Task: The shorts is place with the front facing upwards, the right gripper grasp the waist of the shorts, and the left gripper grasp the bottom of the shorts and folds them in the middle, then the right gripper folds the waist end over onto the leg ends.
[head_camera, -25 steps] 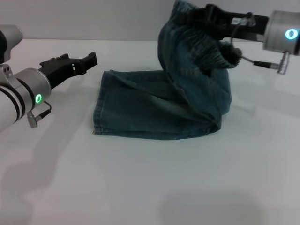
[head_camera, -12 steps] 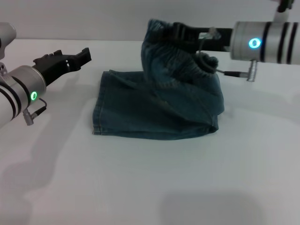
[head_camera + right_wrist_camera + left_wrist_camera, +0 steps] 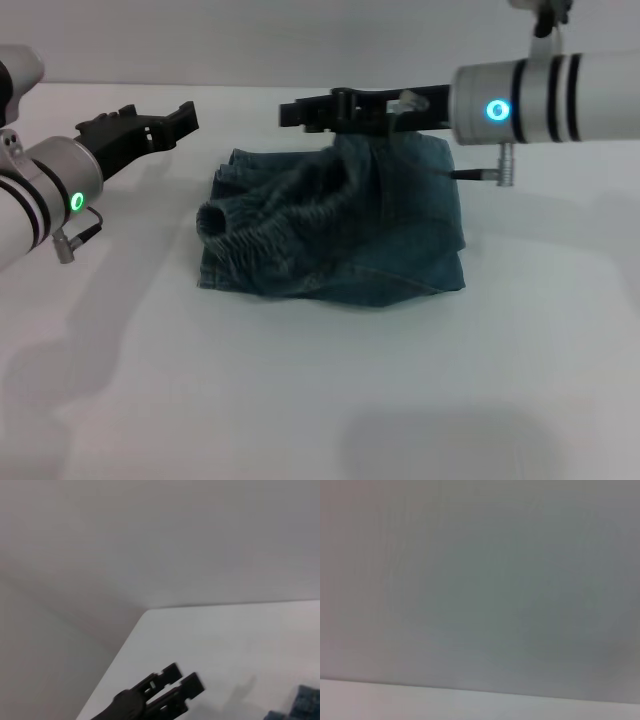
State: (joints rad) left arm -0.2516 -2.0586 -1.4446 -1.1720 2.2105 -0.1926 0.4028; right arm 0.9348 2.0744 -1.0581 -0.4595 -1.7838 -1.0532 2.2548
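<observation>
Shorts (image 3: 340, 235): folded, waist (image 3: 240, 232) lying over leg ends. Right gripper (image 3: 300, 112): above the shorts, holding nothing, partly open. Left gripper (image 3: 185, 118): beside them, parted, empty. No legible writing.

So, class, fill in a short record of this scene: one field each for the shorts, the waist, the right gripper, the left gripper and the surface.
shorts: blue-green denim shorts, folded into a loose bundle on the table
waist: ruffled waist lies draped over the bundle, toward the robot's left
right gripper: right gripper held above the shorts, near the waist, fingers apart and empty
left gripper: left gripper raised beside the shorts on the robot's left, open, holding nothing
surface: white table
</observation>
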